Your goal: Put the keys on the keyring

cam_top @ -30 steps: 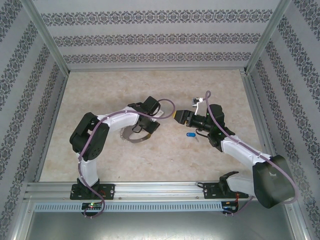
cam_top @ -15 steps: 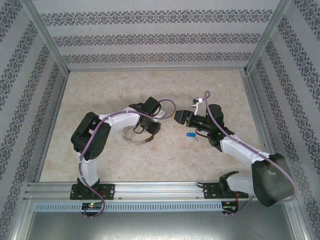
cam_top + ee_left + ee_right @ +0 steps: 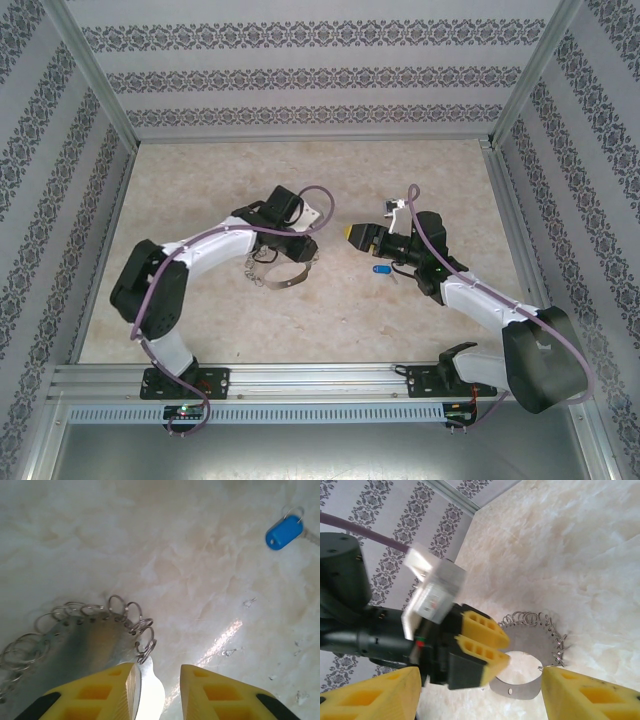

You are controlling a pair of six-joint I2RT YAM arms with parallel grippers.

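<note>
The keyring (image 3: 272,272) is a curved silver plate fringed with small rings, lying on the marbled table just below my left gripper (image 3: 298,243). In the left wrist view the keyring (image 3: 85,645) has its plain end between the yellow fingers (image 3: 100,692), against the left one, with a clear gap to the right one; the gripper (image 3: 159,680) is open. The blue-headed key (image 3: 284,531) lies apart at the upper right, and on the table (image 3: 382,268) under my right gripper (image 3: 352,235). That gripper (image 3: 480,700) is open and empty, facing the left gripper (image 3: 502,650) and keyring (image 3: 535,640).
Patterned walls and aluminium posts (image 3: 95,85) enclose the table on three sides. A metal rail (image 3: 300,378) carrying both arm bases runs along the near edge. Bare table surface (image 3: 330,175) stretches behind both grippers.
My left gripper's jaws have parted from a shut grip on the keyring, and the left arm has shifted left with its elbow swinging outward. The right arm has hardly moved.
</note>
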